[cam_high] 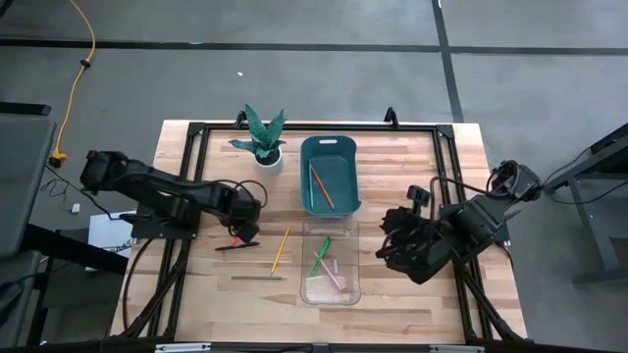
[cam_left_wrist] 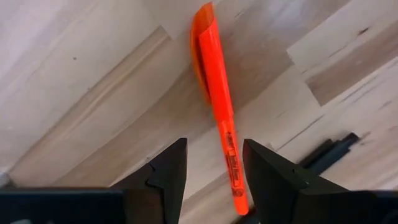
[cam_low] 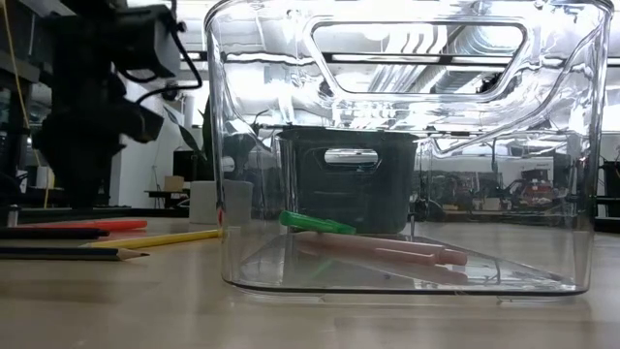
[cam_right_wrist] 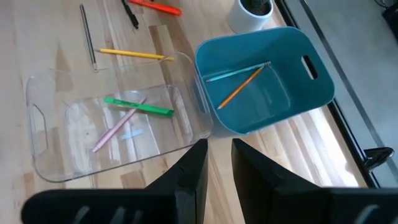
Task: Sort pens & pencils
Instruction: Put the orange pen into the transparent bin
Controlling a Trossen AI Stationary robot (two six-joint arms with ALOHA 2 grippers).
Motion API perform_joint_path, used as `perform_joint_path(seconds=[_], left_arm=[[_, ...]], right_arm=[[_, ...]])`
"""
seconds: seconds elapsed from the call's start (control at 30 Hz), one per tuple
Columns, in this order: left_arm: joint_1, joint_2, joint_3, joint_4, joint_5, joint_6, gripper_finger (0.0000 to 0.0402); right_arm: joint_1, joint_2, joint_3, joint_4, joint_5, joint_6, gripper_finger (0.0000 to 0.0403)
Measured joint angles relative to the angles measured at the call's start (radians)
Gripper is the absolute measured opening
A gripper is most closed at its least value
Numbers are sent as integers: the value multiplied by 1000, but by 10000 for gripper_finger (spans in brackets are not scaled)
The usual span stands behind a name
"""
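A red pen (cam_left_wrist: 217, 87) lies flat on the table, and my open left gripper (cam_left_wrist: 214, 168) hangs over it with a finger on each side of its near end. It shows beside a black pen (cam_high: 238, 246) under my left gripper (cam_high: 245, 230). A yellow pencil (cam_high: 281, 248) and a grey pencil (cam_high: 258, 277) lie on the wood. The clear bin (cam_high: 345, 294) holds a green pen (cam_right_wrist: 138, 106) and a pink pen (cam_right_wrist: 115, 129). The teal bin (cam_high: 329, 147) holds an orange pencil (cam_right_wrist: 239, 87) and a teal stick. My right gripper (cam_right_wrist: 219, 165), narrowly open, hovers right of the clear bin. My left gripper comes from above, pointing down, its fingers astride the red pen's near end (cam_left_wrist: 235, 186), set across the pen. One finger (cam_left_wrist: 267, 180) stands right against that end; I cannot tell whether it touches. The pen lies on the table.
A potted plant (cam_high: 263, 137) stands at the far side, left of the teal bin. A black frame (cam_high: 186, 147) runs around the table's edges. Bare wood lies between the clear bin and the near edge. In the low view the clear bin (cam_low: 407, 145) fills most of the picture.
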Motion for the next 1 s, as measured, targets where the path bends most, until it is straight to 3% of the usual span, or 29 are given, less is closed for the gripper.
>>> perform_joint_path(seconds=[0.3, 1.0], left_arm=[[0, 85, 0, 120, 12, 5, 145], [0, 109, 0, 88, -8, 5, 145]], right_arm=[[0, -25, 0, 0, 4, 2, 64], [0, -25, 0, 0, 4, -16, 64]])
